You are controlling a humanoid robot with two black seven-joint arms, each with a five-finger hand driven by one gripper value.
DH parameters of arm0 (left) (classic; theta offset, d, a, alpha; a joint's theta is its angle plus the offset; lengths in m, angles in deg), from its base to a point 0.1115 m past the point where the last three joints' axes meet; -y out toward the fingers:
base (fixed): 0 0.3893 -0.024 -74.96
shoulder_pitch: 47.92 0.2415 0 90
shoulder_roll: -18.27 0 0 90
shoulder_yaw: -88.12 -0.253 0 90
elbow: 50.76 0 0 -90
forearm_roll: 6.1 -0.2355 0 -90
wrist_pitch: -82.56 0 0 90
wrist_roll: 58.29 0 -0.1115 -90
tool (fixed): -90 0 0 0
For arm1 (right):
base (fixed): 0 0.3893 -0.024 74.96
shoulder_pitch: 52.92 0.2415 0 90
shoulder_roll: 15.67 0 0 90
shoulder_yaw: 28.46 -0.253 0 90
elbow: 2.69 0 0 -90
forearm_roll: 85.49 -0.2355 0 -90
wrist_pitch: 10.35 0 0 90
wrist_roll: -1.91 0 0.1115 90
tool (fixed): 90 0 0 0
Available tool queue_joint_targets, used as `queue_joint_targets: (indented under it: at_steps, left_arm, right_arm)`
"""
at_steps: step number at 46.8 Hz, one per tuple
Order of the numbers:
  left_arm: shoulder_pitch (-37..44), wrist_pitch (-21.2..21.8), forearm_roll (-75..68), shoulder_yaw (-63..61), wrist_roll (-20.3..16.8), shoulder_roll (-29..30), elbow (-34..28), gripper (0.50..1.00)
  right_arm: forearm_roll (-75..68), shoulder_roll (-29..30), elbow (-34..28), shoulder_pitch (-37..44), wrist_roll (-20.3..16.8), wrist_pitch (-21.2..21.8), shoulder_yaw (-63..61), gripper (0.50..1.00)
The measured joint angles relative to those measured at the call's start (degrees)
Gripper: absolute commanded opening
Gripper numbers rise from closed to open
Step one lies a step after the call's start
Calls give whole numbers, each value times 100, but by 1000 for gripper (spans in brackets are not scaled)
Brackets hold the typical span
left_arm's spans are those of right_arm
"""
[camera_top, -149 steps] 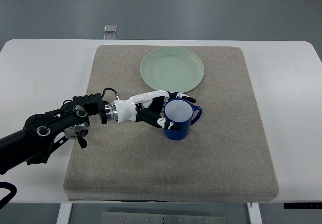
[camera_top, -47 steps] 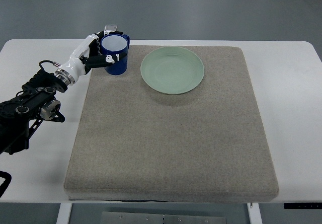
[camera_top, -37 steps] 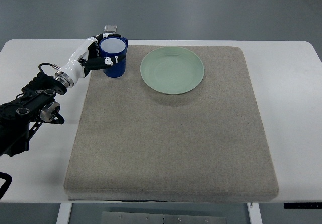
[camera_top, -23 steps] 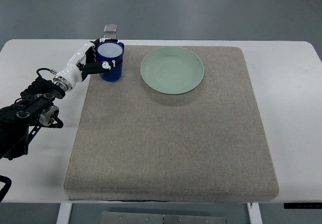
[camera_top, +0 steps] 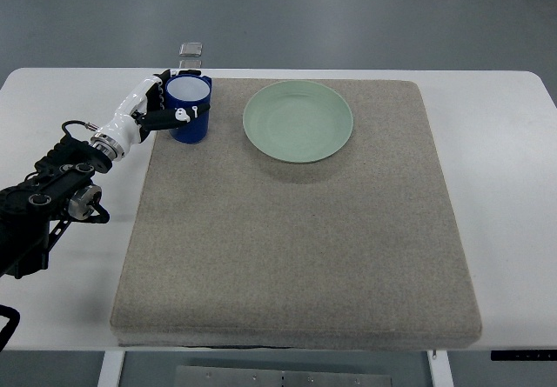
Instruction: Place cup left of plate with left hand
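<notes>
Since 3.2 s ago I've carried the cup [camera_top: 190, 109] from just near of the plate [camera_top: 298, 121] up to the far-left corner of the mat [camera_top: 296, 230]; over the last sec it only crept a bit left and settled.

Count, big to small: 1 white table [camera_top: 500, 196], 1 grey-brown mat covering most of it, 1 black arm coming in from the left edge, 1 pale green plate, 1 blue cup, 1 left hand [camera_top: 157, 109], 1 small grey item [camera_top: 191, 50] at the far table edge; can't tell what it is.

Cup stands upright, long axis vertical, mouth up, inside pale. Can't make out the handle from this view. It sits at the mat's far-left corner, left of the plate w/ a clear strip of mat between them, not touching. Can't tell for sure if the base is fully down on the mat.

Left hand is wrapped on the cup from its left side: black fingers curl round the wall, one fingertip lies over the rim on the near side. Forearm runs back near-left across bare table.

Small grey item lies just far of the cup, close but apart. Plate sits on the far centre of the mat; rest of the mat is bare, nothing blocks between cup and plate.
</notes>
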Motion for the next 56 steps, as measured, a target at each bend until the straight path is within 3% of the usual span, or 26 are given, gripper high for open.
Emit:
queue_joint_targets:
  at_steps: [4,7,10,41,43,49,56]
  left_arm:
    - [0,70,0,1,0,0,6,568]
    - [0,91,0,4,-1,-5,12,687]
    - [0,101,21,8,-4,-9,14,765]
    - [122,95,386,14,-220,-140,59,776]
    - [123,95,399,14,-220,-141,59,799]
    - [123,95,412,14,-220,-149,53,940]
    - [123,103,439,19,-220,-149,48,994]
  right_arm:
    - [0,0,1,0,1,0,0,934]
    - [0,0,3,0,2,0,0,934]
    - [0,0,3,0,2,0,0,934]
    - [0,0,2,0,2,0,0,934]
    - [0,0,2,0,2,0,0,934]
    - [0,0,0,0,2,0,0,934]
    - [0,0,1,0,2,0,0,934]
